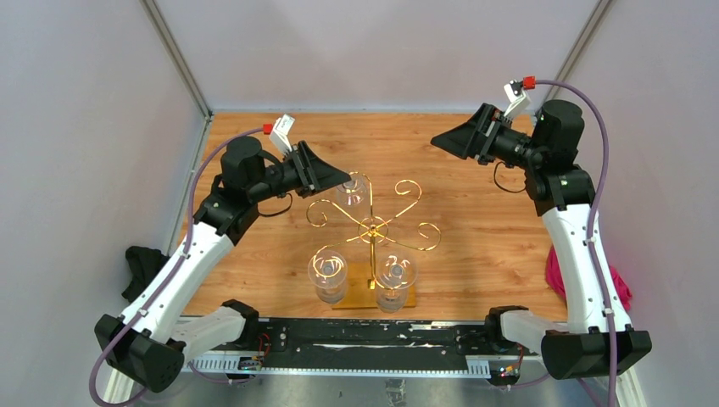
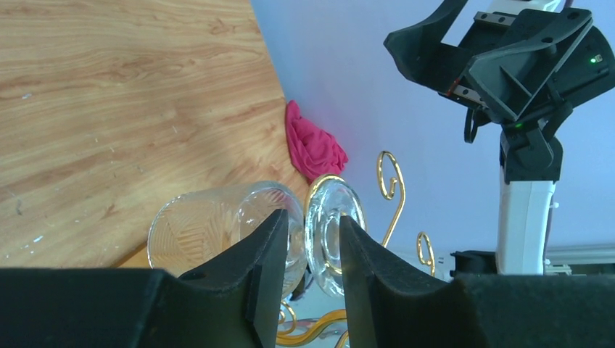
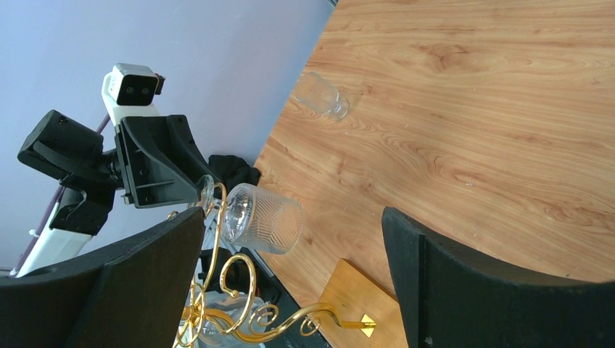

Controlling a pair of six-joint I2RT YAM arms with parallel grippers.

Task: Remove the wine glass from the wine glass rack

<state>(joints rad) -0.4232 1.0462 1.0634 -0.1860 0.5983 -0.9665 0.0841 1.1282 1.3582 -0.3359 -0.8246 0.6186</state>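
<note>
The gold wine glass rack [image 1: 373, 227] stands on its wooden base [image 1: 360, 297] at the table's near middle. Three clear wine glasses hang upside down from it: one at the back left [image 1: 352, 192] and two in front [image 1: 328, 273] [image 1: 396, 282]. My left gripper [image 1: 337, 180] is level with the back-left glass. In the left wrist view the gripper [image 2: 313, 217] is narrowly open, with the glass's foot [image 2: 332, 233] just past the fingertips and the bowl [image 2: 203, 226] behind the left finger [image 2: 272, 250]. My right gripper [image 1: 443, 140] [image 3: 296, 225] is wide open and empty, high at the back right.
A red cloth [image 1: 623, 288] lies at the right table edge and a black object [image 1: 140, 264] at the left edge. Another small glass [image 3: 319, 94] stands upright near the left wall. Grey walls enclose the table.
</note>
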